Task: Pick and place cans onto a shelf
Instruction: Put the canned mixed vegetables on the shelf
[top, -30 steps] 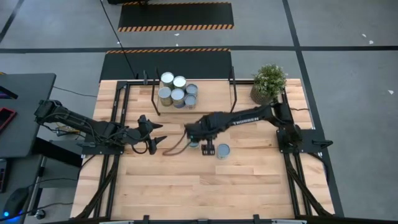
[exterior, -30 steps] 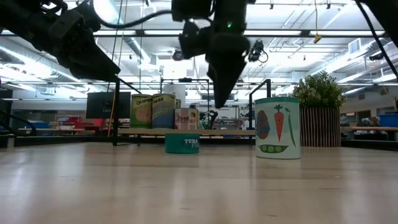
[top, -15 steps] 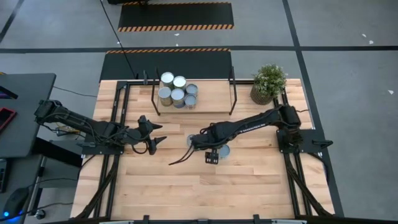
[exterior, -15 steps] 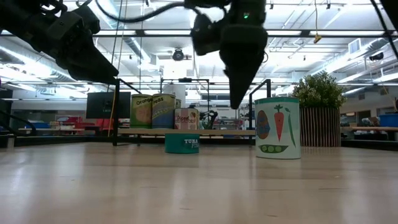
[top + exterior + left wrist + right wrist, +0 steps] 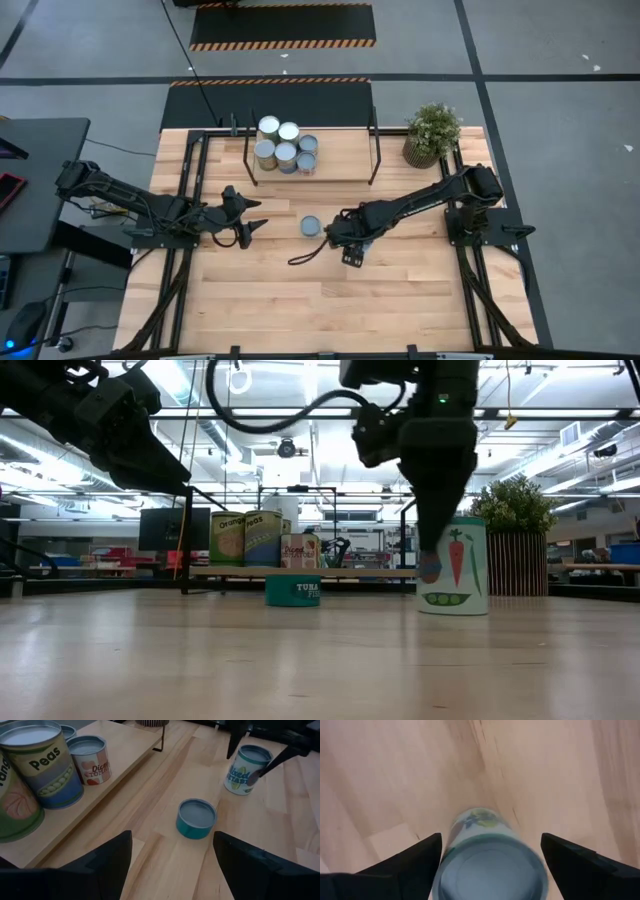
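Observation:
A white can with vegetable pictures [image 5: 455, 565] stands upright on the table, right of centre. My right gripper [image 5: 352, 248] points down over it and hides it in the high view. The gripper is open, its fingers [image 5: 415, 865] on either side of the can's silvery top [image 5: 490, 872] without touching it. A flat teal tuna can [image 5: 311, 226] sits on the table to its left. Several cans [image 5: 284, 146] stand on the light-wood shelf [image 5: 335, 166] at the far side. My left gripper [image 5: 260, 215] waits open over the table's left part, aimed at the tuna can [image 5: 195, 818].
A potted green plant [image 5: 432, 133] stands at the far right corner. Black upright posts [image 5: 376, 150] frame the shelf. A dark cable [image 5: 305, 255] trails from my right arm over the table. Bare wood lies along the near side.
My right gripper has gone toward the table's right and near edges and sunk, rolling about its own axis. It has left the spot beside the tuna can and now stands over the vegetable can, fingers on either side of its top. The vegetable can has shifted slightly to the right; the other cans have not moved.

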Motion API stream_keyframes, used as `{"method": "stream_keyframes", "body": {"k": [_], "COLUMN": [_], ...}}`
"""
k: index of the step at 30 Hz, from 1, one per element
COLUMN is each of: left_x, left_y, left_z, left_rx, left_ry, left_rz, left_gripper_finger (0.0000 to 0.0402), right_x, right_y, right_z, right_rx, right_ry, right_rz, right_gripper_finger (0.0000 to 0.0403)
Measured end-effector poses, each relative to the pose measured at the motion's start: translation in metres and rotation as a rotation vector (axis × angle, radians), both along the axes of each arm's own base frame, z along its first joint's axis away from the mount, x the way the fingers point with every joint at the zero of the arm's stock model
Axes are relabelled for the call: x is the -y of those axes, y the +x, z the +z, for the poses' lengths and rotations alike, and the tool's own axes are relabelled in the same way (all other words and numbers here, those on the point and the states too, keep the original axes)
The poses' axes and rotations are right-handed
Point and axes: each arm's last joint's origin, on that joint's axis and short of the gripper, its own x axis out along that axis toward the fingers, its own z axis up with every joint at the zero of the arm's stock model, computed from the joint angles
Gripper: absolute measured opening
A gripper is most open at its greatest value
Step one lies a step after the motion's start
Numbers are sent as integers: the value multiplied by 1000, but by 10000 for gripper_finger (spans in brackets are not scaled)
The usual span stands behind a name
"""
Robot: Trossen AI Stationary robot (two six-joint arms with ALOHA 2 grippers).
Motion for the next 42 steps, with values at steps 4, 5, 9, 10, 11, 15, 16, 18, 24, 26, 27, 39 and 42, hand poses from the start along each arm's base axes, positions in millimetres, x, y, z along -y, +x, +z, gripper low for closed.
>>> {"method": "stream_keyframes", "body": {"k": [4, 5, 9, 10, 11, 15, 16, 18, 24, 26, 27, 39, 42], "left_x": [0, 0, 0, 0, 0, 0, 0, 0, 0, 0, 0, 0, 0], "left_y": [0, 0, 0, 0, 0, 0, 0, 0, 0, 0, 0, 0, 0], "left_z": [0, 0, 0, 0, 0, 0, 0, 0, 0, 0, 0, 0, 0], "left_rx": [0, 0, 0, 0, 0, 0, 0, 0, 0, 0, 0, 0, 0], "left_ry": [0, 0, 0, 0, 0, 0, 0, 0, 0, 0, 0, 9, 11], "left_rz": [0, 0, 0, 0, 0, 0, 0, 0, 0, 0, 0, 7, 7], "left_gripper_finger": [283, 283, 283, 283, 283, 283, 283, 283, 283, 283, 283, 283, 283], "right_x": [-3, -3, -2, 0, 1, 6, 7, 11, 20, 23, 25, 84, 105], "right_y": [-6, -7, -10, -11, -10, -8, -7, -6, -4, -3, -2, 29, 33], "right_z": [-5, -7, -13, -14, -14, -14, -14, -14, -14, -14, -13, 40, 51], "right_rx": [-22, -31, -55, -58, -58, -46, -42, -43, -38, -42, -44, 90, 93], "right_ry": [8, 13, 16, 15, 14, 13, 13, 11, 9, 3, 0, -127, -228], "right_rz": [-7, -3, -1, 0, 5, 30, 35, 47, 83, 119, 138, 434, 445], "right_gripper_finger": [348, 348, 348, 348, 348, 345, 340, 324, 279, 280, 283, 292, 295]}}
